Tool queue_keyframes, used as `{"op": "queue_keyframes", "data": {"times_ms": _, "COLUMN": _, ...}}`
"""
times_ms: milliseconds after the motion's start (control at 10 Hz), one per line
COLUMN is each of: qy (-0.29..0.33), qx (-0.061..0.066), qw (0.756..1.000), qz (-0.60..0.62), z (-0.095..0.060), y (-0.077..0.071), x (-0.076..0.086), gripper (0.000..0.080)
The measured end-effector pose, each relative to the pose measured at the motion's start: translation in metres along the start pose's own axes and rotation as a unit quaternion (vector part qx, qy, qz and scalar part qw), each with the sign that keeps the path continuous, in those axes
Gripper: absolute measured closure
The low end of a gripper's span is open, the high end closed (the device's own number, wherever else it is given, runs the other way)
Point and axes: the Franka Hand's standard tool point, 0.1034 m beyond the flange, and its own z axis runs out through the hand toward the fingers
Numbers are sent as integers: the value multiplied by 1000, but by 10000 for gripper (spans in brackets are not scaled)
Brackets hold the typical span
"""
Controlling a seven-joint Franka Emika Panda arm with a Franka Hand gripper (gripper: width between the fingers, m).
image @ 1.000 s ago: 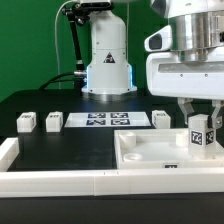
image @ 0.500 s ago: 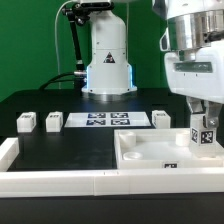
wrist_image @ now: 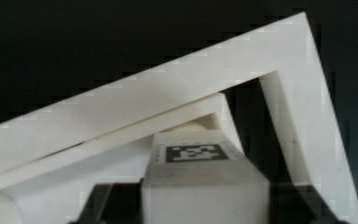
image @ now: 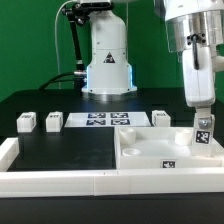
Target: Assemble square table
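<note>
open black work surface [image: 70,150] lies between the border rail [image: 8,150] at the exterior view's left and the square top [image: 121,145]'s raised rim; loose legs [image: 54,121] and the robot base [image: 108,65] crowd the back.

Exterior view's right edge cuts off square table top [image: 140,162]; leg [wrist_image: 194,166] cropped at wrist view's edge.

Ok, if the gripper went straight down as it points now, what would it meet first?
Probably the table top, near its corner on the exterior view's right. The leg that the gripper holds in its fingers would touch the floor there first. The gap left is unclear.
</note>
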Motion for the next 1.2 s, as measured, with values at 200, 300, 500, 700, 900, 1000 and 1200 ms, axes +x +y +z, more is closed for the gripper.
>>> {"op": "queue_keyframes", "data": {"times_ms": 200, "qy": 4, "qx": 3, "qw": 1000, "qz": 30, "z": -1, "y": -2, "x": 3, "gripper": 505}}
{"op": "queue_keyframes", "data": {"times_ms": 300, "qy": 0, "qx": 2, "qw": 999, "qz": 38, "z": 0, "y": -1, "x": 2, "gripper": 425}}
{"op": "queue_keyframes", "data": {"times_ms": 500, "qy": -3, "qx": 0, "qw": 1000, "qz": 27, "z": 1, "y": 2, "x": -1, "gripper": 292}}
{"op": "queue_keyframes", "data": {"times_ms": 700, "qy": -3, "qx": -18, "qw": 1000, "qz": -7, "z": 1, "y": 7, "x": -4, "gripper": 159}}
{"op": "queue_keyframes", "data": {"times_ms": 900, "qy": -7, "qx": -23, "qw": 997, "qz": -78, "z": -2, "y": 8, "x": -8, "gripper": 151}}
{"op": "queue_keyframes", "data": {"times_ms": 1000, "qy": -12, "qx": -24, "qw": 991, "qz": -129, "z": -4, "y": 9, "x": -9, "gripper": 150}}
{"op": "queue_keyframes", "data": {"times_ms": 1200, "qy": -19, "qx": -23, "qw": 984, "qz": -176, "z": -5, "y": 10, "x": -5, "gripper": 150}}
